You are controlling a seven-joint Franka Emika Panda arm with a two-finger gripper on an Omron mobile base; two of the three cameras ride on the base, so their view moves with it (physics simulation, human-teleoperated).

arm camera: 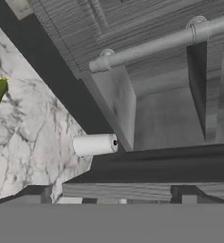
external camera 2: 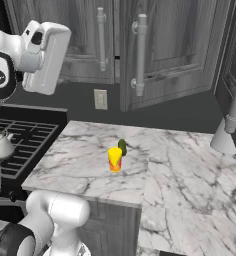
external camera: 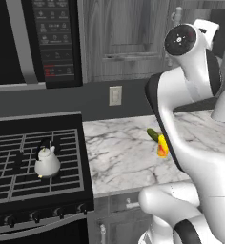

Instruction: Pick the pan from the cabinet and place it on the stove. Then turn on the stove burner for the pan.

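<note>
White kettle (external camera: 47, 162) sits upright on the grates; yellow cup (external camera 2: 115, 159) and green pickle-like item (external camera 2: 122, 146) touch on the marble counter (external camera 2: 190, 175), beneath a wall outlet (external camera 2: 100, 99).

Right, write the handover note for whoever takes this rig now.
Fingers: open, holding nothing, raised near the cabinet.
Cabinet: one door stands slightly ajar beside its bar handle; the pan can't be seen from here.
Stove: only a white kettle on the grates; knobs along the front.
Done: door partly open at most.
Left: open the door fully, take out the pan, set it on the stove, turn on its burner.
</note>
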